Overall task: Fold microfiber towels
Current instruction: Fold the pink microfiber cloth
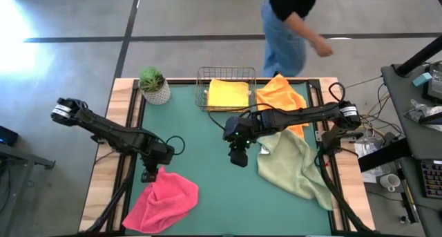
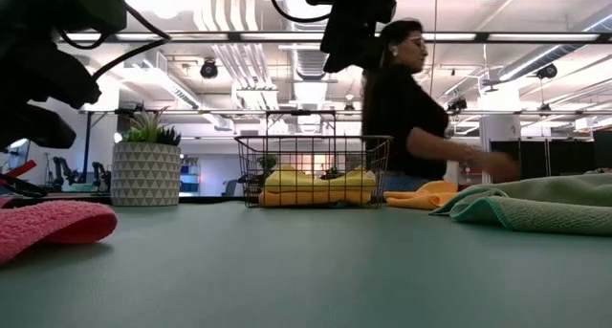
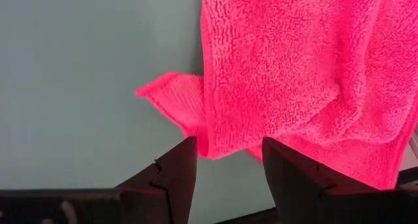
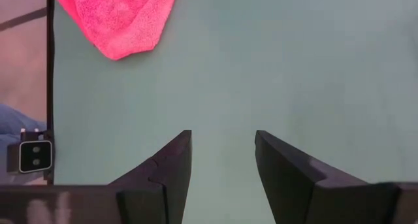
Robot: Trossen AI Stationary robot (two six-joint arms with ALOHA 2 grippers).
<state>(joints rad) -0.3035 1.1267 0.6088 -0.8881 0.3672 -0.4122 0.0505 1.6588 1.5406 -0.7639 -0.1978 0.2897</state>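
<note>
A pink towel (image 1: 162, 201) lies crumpled on the green mat at the near left and also shows in the low view (image 2: 48, 223). My left gripper (image 1: 148, 175) is open above its far corner (image 3: 170, 93), raised off the table. My right gripper (image 1: 239, 159) is open and empty over bare mat (image 4: 222, 136) in the middle. A sage green towel (image 1: 293, 162) lies rumpled at the right. An orange towel (image 1: 280, 97) lies at the far right. A yellow towel (image 1: 228, 93) lies in the wire basket (image 1: 202, 77). No teal towel or second orange towel is in view.
A small potted plant (image 1: 153, 85) stands at the far left beside the basket. A person (image 1: 290, 30) stands just beyond the table's far edge, one hand out to the right. Bare mat (image 1: 207, 140) lies between the pink and sage towels.
</note>
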